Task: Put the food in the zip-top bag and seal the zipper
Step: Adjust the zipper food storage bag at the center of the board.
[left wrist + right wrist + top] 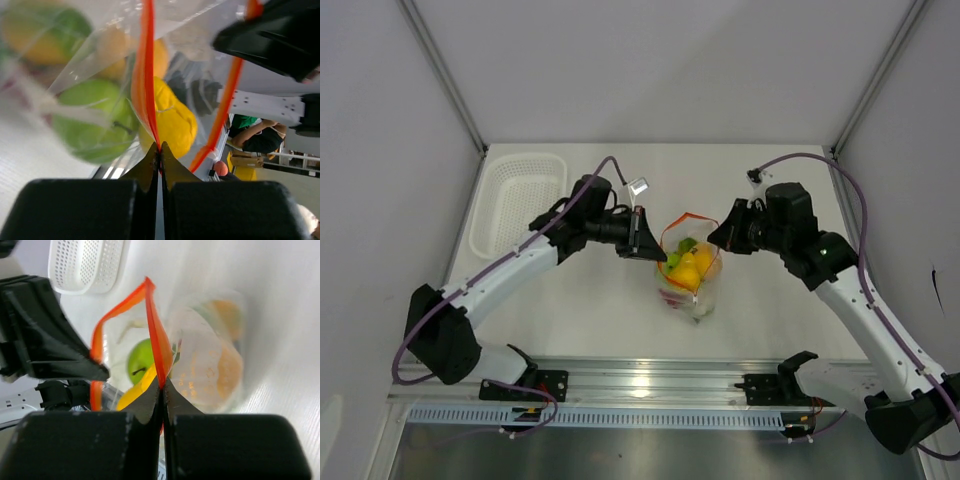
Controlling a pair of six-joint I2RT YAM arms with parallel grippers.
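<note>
The clear zip-top bag [692, 285] stands upright at the table's middle with its mouth open. Inside lie a green apple [92, 120], a yellow-orange fruit [172, 120] and an orange ball [226, 367]; the apple also shows in the right wrist view [140, 360]. The orange-red zipper [692, 217] forms an open loop. My left gripper [160, 150] is shut on the zipper strip [146, 75] at the bag's left side [650, 248]. My right gripper [163, 385] is shut on the zipper strip [157, 340] at the bag's right side [717, 238].
A white mesh basket [517, 203] stands at the back left, also in the right wrist view [85, 265]. The metal rail [650, 385] runs along the near edge. Grey walls enclose the table on three sides.
</note>
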